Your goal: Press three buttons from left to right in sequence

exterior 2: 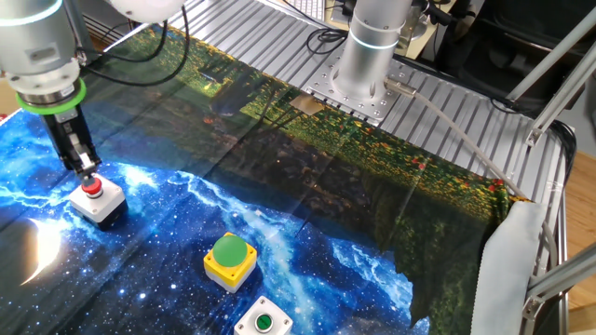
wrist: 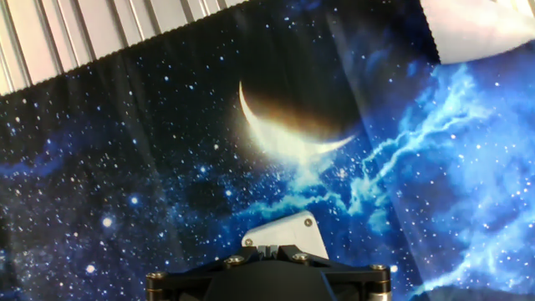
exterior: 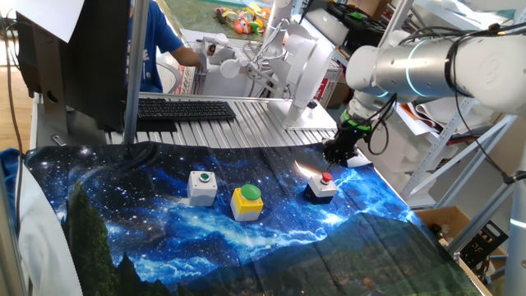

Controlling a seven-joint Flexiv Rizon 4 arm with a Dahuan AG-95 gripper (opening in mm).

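A starry cloth (exterior: 164, 230) is covering the table. The three buttons (exterior: 246, 197) are sitting mid-frame in a row; the gripper (exterior 2: 86, 167) is hanging over the red one (exterior 2: 91, 187), apparently for pressing; finger gap indiscernible.

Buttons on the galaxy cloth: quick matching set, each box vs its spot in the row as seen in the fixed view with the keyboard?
Things:
1. grey box
2. yellow box
3. black-and-white box

Places:
A. middle of the row
B. right end, under the fingers
C. left end

Pairs: 1-C, 2-A, 3-B
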